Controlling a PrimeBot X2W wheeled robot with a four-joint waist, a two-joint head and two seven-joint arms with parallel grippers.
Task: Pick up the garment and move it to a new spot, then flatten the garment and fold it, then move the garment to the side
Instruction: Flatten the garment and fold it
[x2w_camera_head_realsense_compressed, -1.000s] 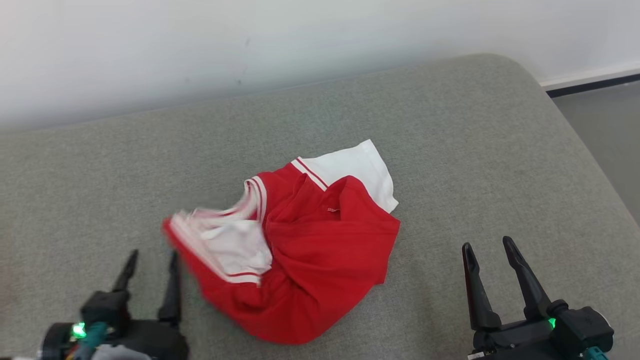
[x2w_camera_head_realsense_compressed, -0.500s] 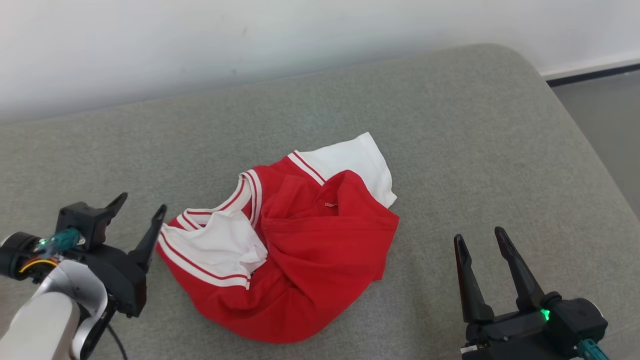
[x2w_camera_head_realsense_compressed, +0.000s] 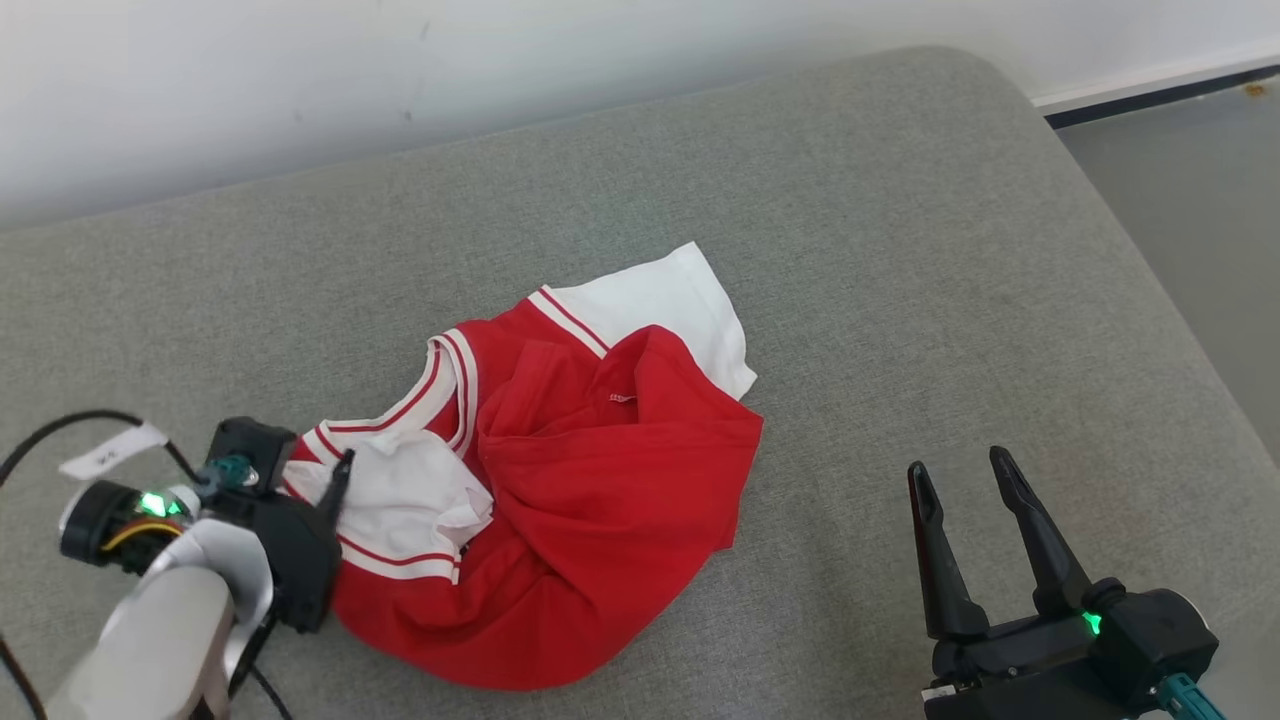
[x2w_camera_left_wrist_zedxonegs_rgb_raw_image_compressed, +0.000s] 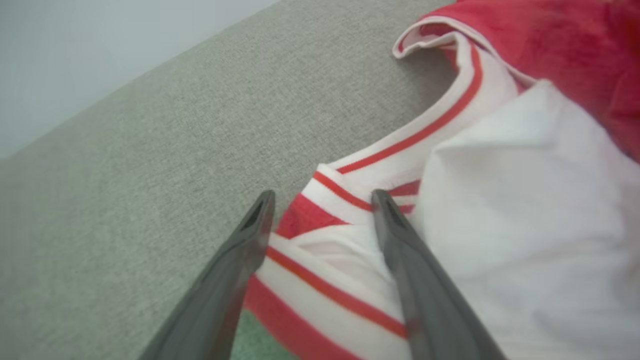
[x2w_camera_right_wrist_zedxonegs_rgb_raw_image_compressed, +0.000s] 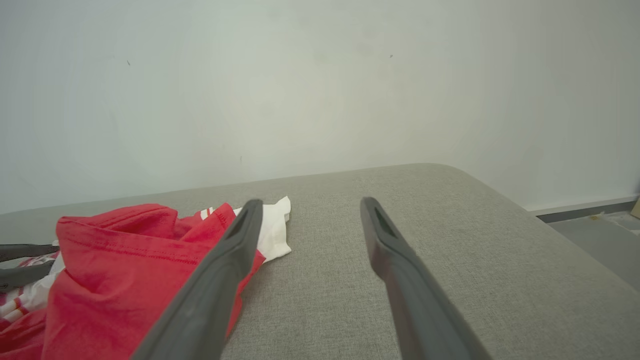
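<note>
The garment (x2w_camera_head_realsense_compressed: 590, 480), a red shirt with white sleeves and red-striped trim, lies crumpled on the grey cushion (x2w_camera_head_realsense_compressed: 900, 250). My left gripper (x2w_camera_head_realsense_compressed: 318, 470) is turned sideways at its left edge. In the left wrist view the left gripper (x2w_camera_left_wrist_zedxonegs_rgb_raw_image_compressed: 322, 200) is open, its fingers (x2w_camera_left_wrist_zedxonegs_rgb_raw_image_compressed: 400, 250) straddling the striped white hem of the garment (x2w_camera_left_wrist_zedxonegs_rgb_raw_image_compressed: 525, 210) without closing on it. My right gripper (x2w_camera_head_realsense_compressed: 958, 465) is open over bare cushion, right of the garment and apart from it. In the right wrist view the right gripper (x2w_camera_right_wrist_zedxonegs_rgb_raw_image_compressed: 311, 202) points at the wall, with the garment (x2w_camera_right_wrist_zedxonegs_rgb_raw_image_compressed: 125, 260) at the left.
A white wall (x2w_camera_head_realsense_compressed: 400, 60) runs behind the cushion. The cushion's rounded corner drops to grey floor (x2w_camera_head_realsense_compressed: 1200, 200) at the right. A black cable with a white label (x2w_camera_head_realsense_compressed: 110, 450) trails by my left wrist. Bare cushion lies to the right and behind the garment.
My left gripper has swung from the lower left onto the garment's striped left edge, turning sideways. The camera has shifted, sliding the scene leftward. The right gripper has barely moved.
</note>
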